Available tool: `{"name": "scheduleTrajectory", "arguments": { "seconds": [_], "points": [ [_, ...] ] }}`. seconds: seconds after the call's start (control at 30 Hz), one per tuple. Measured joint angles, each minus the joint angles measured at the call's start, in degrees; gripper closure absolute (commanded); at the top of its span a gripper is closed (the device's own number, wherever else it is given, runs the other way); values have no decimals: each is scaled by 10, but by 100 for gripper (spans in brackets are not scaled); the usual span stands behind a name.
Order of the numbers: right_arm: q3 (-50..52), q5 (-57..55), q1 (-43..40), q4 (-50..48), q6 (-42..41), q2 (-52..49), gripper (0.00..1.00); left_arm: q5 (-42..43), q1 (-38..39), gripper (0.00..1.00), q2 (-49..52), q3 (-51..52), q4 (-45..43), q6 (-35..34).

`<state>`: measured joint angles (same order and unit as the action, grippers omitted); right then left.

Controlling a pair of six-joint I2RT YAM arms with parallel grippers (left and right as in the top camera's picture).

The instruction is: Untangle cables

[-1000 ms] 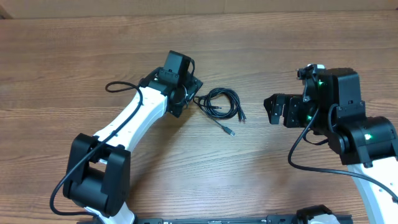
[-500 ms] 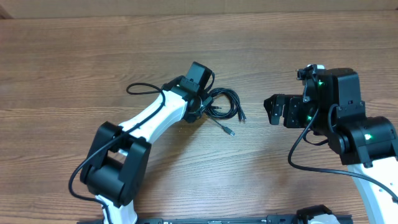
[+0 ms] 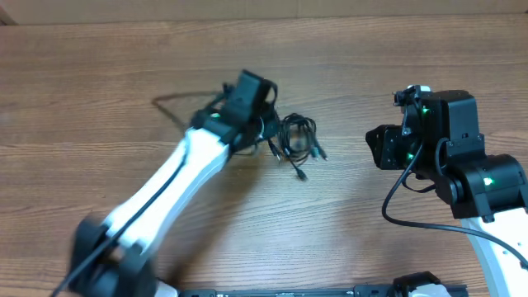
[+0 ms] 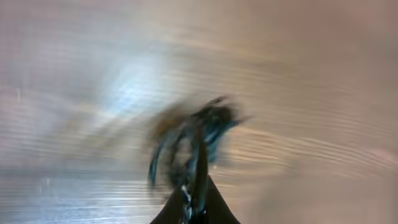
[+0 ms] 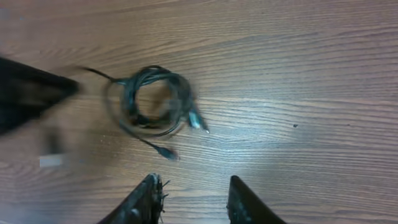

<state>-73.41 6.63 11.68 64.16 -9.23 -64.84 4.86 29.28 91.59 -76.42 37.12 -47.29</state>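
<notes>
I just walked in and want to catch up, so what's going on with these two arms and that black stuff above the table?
The left gripper is shut on one edge of a small coiled bundle of thin black cables above the wooden table, and its arm shows motion blur. The right gripper hangs off to the side, facing the bundle, jaws apart and empty. The cables are not yet separated: one tangled loop with plugs sticking out.

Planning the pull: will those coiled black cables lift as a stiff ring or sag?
Probably floppy: the cables are thin, loosely looped cords, so they should sag. Likely light, sliding easily on the table. The loose plug end may trail behind.
</notes>
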Motion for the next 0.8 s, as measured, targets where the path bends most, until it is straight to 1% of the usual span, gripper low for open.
{"name": "scheduleTrajectory", "arguments": {
  "seconds": [0.03, 0.07, 0.17, 0.3, 0.43, 0.57, 0.67, 0.8],
  "points": [
    [0, 0, 0, 0, 1, 0, 94, 3, 0, 96, -34, -13, 9, 17],
    [0, 0, 0, -1, 1, 0, 96, 6, 0, 96, -67, -25, 14, 33],
    [0, 7, 0, -3, 1, 0, 96, 32, 0, 96, -157, -50, 12, 68],
    [0, 57, 0, -31, 5, 0, 96, 83, 0, 96, -224, -55, 10, 88],
    [0, 150, 0, -65, 31, 0, 96, 123, -1, 96, -239, -55, 9, 98],
    [0, 272, 0, -119, 67, 0, 96, 162, 0, 96, -238, -53, -10, 99],
    [0, 361, 0, -132, 111, 0, 96, 201, -1, 96, -238, -53, -48, 92],
    [0, 466, 0, -132, 185, 0, 96, 263, -9, 96, -238, -53, -112, 58]
  ]
}}
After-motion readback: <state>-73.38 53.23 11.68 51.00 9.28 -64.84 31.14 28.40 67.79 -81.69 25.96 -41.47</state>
